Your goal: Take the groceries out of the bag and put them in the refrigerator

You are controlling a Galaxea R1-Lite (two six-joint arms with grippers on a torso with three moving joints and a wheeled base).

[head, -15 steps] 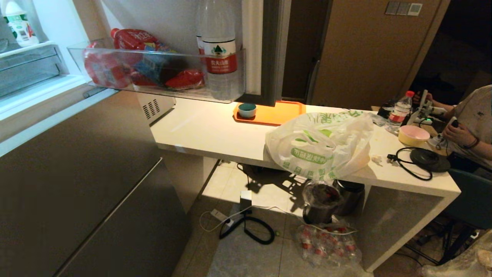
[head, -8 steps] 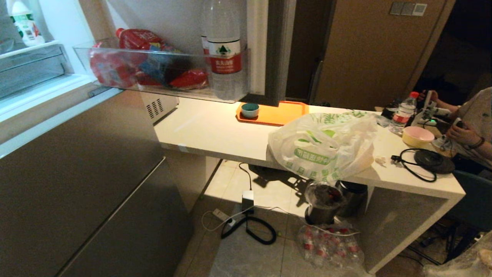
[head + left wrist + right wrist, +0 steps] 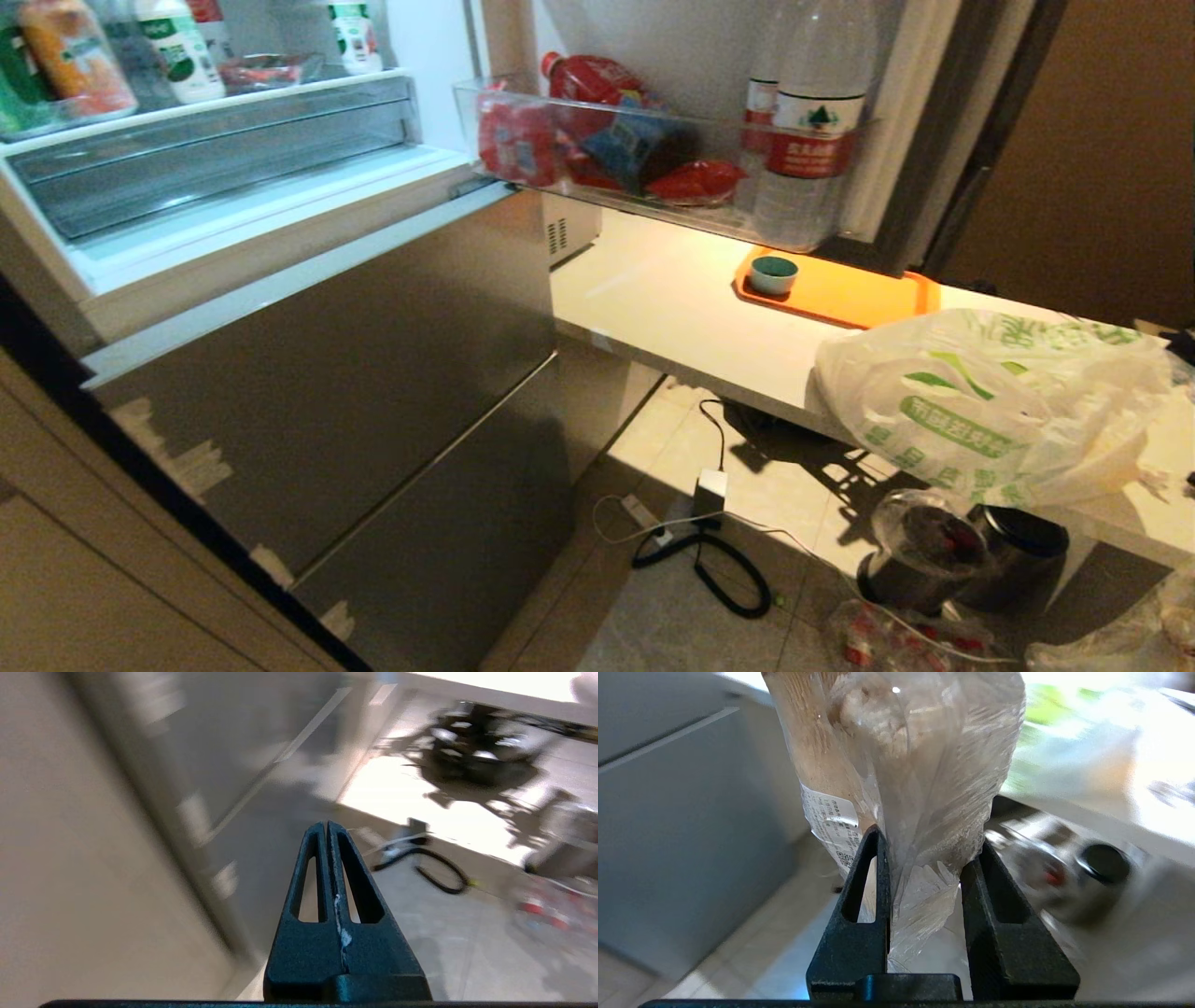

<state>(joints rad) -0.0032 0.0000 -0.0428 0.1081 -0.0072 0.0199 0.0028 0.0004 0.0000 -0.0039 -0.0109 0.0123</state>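
Note:
The refrigerator stands to the left, its upper door swung open onto a lit white interior where white bottles with green labels stand on a shelf. The white plastic bag with green characters lies on the table's near edge at the right. My right gripper is shut on the gathered end of a clear plastic pack of pale beige lumps, one of the groceries; the pack also shows in the head view's lower right corner. My left gripper is shut and empty, hanging low over the floor beside the refrigerator's lower doors.
The open door's shelf holds red packets and a clear water bottle above the white table. An orange tray carries a teal cup. A black cable and metal pots lie on the floor under the table.
The whole head view has swung left toward the refrigerator: its interior shelves now show, and the bag and table sit further right. The person at the table has left the view.

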